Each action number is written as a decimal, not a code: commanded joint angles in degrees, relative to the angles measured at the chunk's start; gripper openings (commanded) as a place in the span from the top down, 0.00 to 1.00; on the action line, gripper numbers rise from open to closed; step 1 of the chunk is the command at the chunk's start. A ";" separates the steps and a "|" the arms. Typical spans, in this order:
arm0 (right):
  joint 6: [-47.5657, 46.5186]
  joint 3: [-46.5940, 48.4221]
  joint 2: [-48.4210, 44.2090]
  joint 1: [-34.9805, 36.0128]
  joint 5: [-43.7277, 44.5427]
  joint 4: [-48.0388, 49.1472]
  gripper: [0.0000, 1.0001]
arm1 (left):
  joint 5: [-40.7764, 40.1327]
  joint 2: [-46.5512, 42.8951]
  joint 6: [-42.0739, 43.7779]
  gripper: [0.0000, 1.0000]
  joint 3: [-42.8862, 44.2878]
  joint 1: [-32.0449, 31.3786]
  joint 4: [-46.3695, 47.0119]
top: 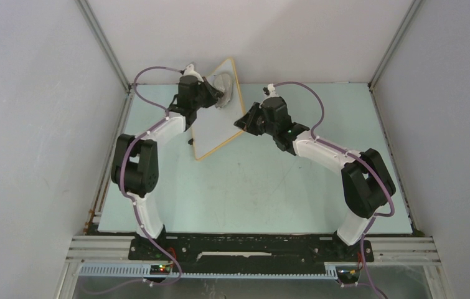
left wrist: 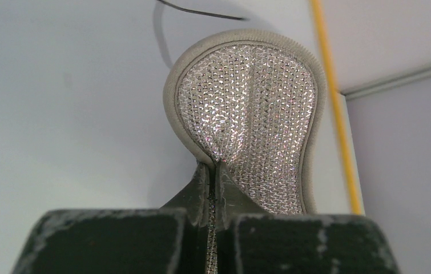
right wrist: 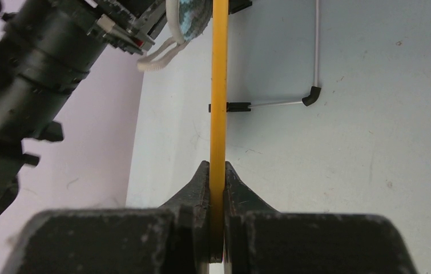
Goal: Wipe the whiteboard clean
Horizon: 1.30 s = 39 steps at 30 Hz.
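Whiteboard [top: 216, 128] on table [top: 251, 180], pad [left wrist: 247, 108] in left hand [left wrist: 215, 182] against its face, right hand [right wrist: 217, 171] on its edge.

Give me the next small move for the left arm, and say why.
Probably slide the pad a little toward the dark stroke beyond its tip: the left gripper is shut on the pad against the whiteboard, and the right gripper clamps the orange frame, steadying it.

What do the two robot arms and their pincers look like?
The left arm and right arm have white shells, chunky black joints and a thin purple cable looped along each. The left pincer and right pincer are dark and scuffed, tapering to narrow tips.
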 commanded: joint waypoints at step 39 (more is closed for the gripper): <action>-3.73 0.87 -0.77 0.15 -6.63 6.63 1.00 | 5.10 18.82 -7.25 1.00 26.11 4.43 -4.66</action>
